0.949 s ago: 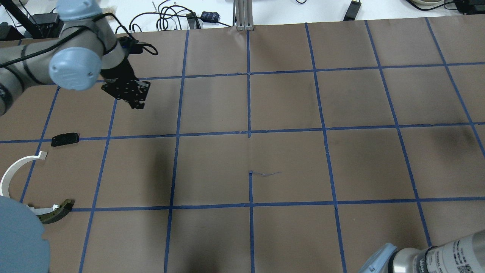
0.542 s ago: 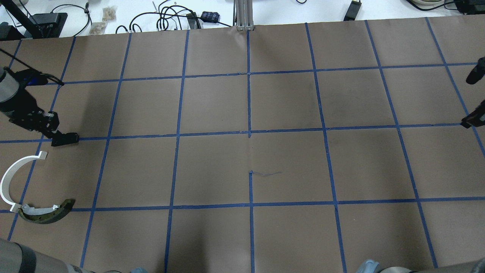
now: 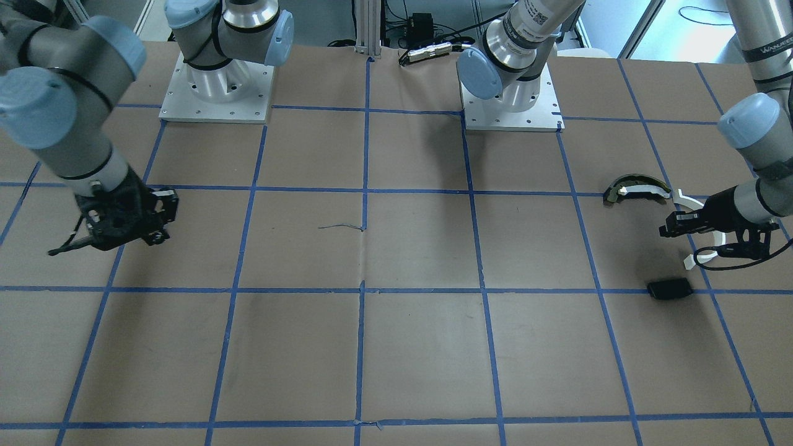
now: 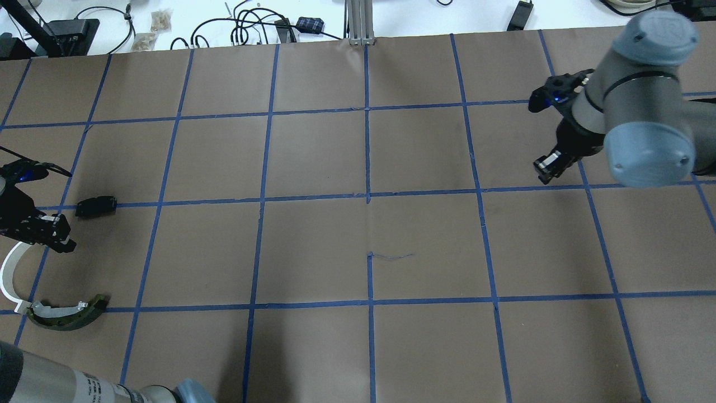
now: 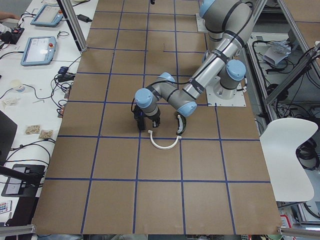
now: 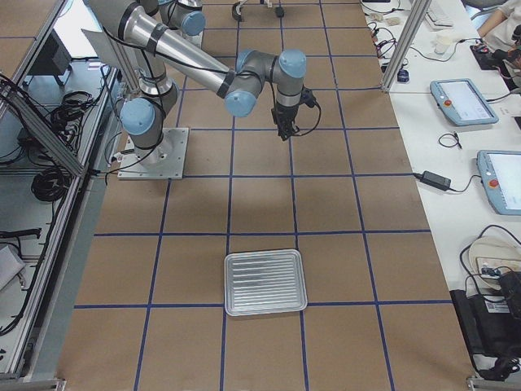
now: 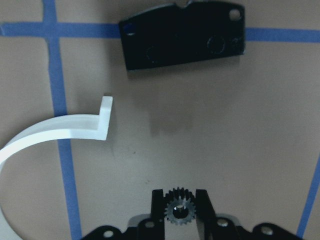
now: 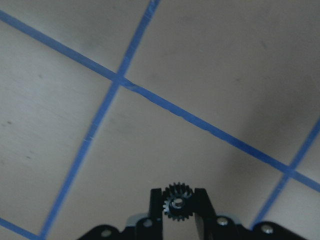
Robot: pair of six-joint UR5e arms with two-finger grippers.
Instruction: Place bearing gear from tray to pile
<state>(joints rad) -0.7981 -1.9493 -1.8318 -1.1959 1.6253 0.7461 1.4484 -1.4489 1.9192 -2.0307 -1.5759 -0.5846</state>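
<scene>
My left gripper is shut on a small dark bearing gear and hovers over the pile. It shows at the left edge of the overhead view. The pile holds a flat black plate, a white half-ring arc and a dark olive curved piece. In the left wrist view the plate lies ahead and the arc to the left. My right gripper is shut on a second bearing gear above bare table on the right.
A metal tray with no parts showing in it lies on the table beyond my right arm in the exterior right view. Brown paper with a blue tape grid covers the table. Cables and boxes lie past the far edge.
My left gripper has moved from nearer the middle of the table to the black plate, then toward the white arc. My right arm has come in from the right edge.
</scene>
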